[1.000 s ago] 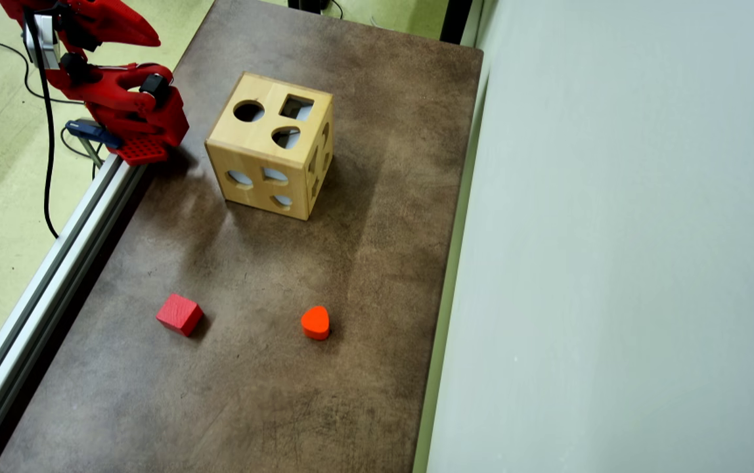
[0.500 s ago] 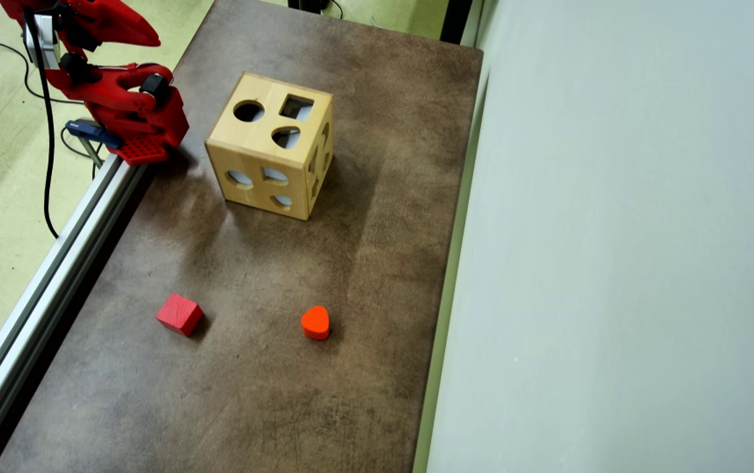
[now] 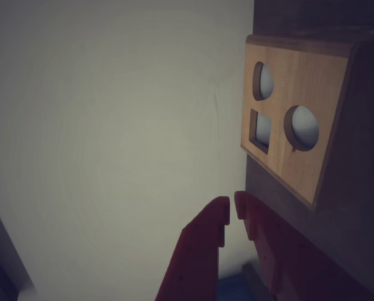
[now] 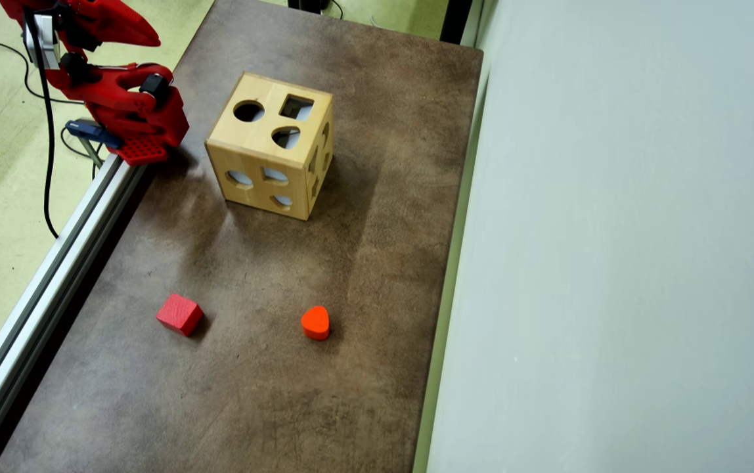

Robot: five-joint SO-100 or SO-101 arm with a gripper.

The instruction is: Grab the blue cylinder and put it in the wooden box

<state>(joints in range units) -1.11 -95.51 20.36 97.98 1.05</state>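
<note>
From above, the red cube [image 4: 179,314] and orange heart [image 4: 315,322] show; only the wrist view shows the gripper [image 3: 232,210] closed, empty, beside the wooden box [image 3: 296,113].

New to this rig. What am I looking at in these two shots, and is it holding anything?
It is a small red robot arm clamped at the edge of a brown table. One picture looks down from a fixed camera above; the other comes from a camera on the arm's wrist, where the gripper shows with its fingertips almost together and nothing between them. On the table stand a wooden box with cut-out holes, a red cube and an orange heart-shaped piece. No blue cylinder is visible.
</note>
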